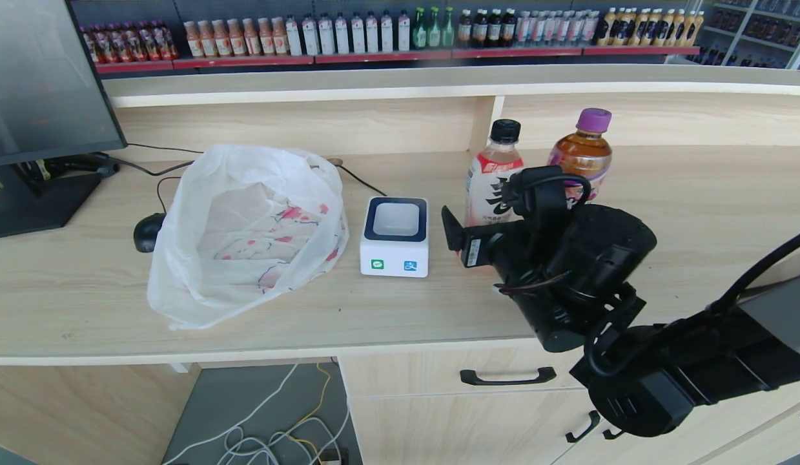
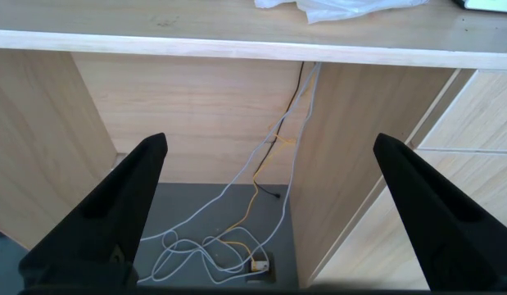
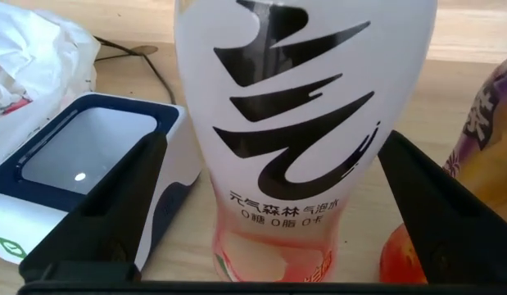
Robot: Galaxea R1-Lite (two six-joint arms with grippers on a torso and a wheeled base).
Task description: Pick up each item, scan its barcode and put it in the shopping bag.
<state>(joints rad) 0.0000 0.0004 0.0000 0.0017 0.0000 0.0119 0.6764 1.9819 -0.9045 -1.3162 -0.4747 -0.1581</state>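
Our right fingers (image 3: 106,221) are spread wide and grip nothing. The pink-labelled bottle (image 3: 302,123) stands upright on the desk (image 1: 83,284) between them, apparently not yet touched. Just outside one finger sits the scanner (image 1: 394,236), with the shopping bag (image 1: 245,226) beyond it. Just outside the other finger stands the purple-capped bottle (image 1: 584,152). We judge the pink-labelled bottle full, so fairly heavy. Its plastic wall will likely give under a squeeze, and its smooth sleeve may be slippery. We would close on the mid-body, below the shoulder, firmly enough to stop it twisting as it is turned toward the scanner. Our left fingers (image 2: 114,213) also stand apart, empty, below the desk edge.
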